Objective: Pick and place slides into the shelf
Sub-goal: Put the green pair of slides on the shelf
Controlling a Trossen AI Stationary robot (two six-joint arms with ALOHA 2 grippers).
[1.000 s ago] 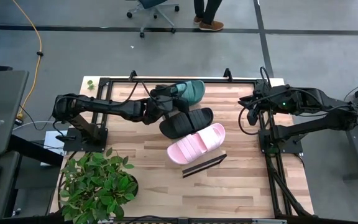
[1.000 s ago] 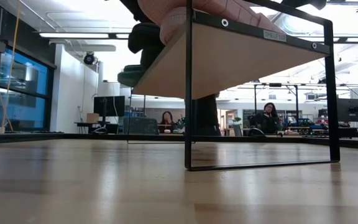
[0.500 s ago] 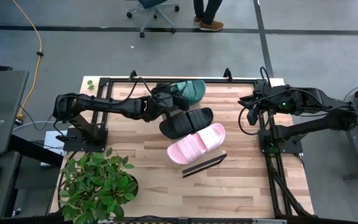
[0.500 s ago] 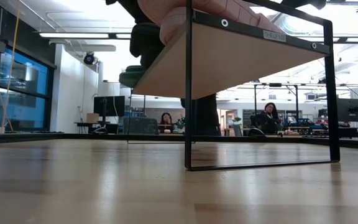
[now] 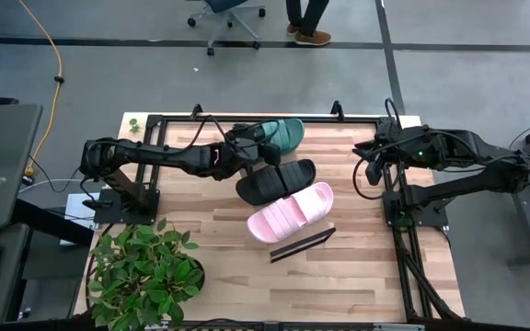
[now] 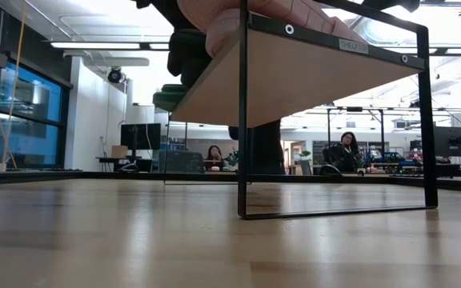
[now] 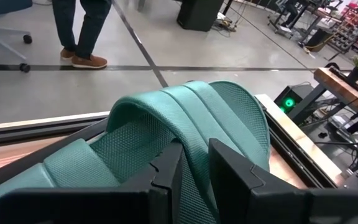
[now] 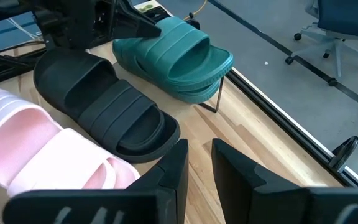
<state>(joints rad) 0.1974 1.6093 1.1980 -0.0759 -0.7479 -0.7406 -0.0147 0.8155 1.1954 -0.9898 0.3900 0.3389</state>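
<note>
- Left gripper [image 5: 263, 147], at the shelf's far end, pinches the ribbed strap of the dark green slide [image 5: 283, 134].
- Black slide [image 5: 277, 181] and pale pink slide [image 5: 292, 212] lie side by side on the tilted light-wood shelf [image 5: 303, 243].
- Right gripper [image 5: 371, 169] waits at the right, fingers slightly apart, holding nothing.

Matt foam, pale wood, black metal

Green sandal [image 8: 178, 55] looks matt with a textured ribbed strap; shelf [image 6: 294, 80] is smooth light wood in thin black metal rails.
</note>
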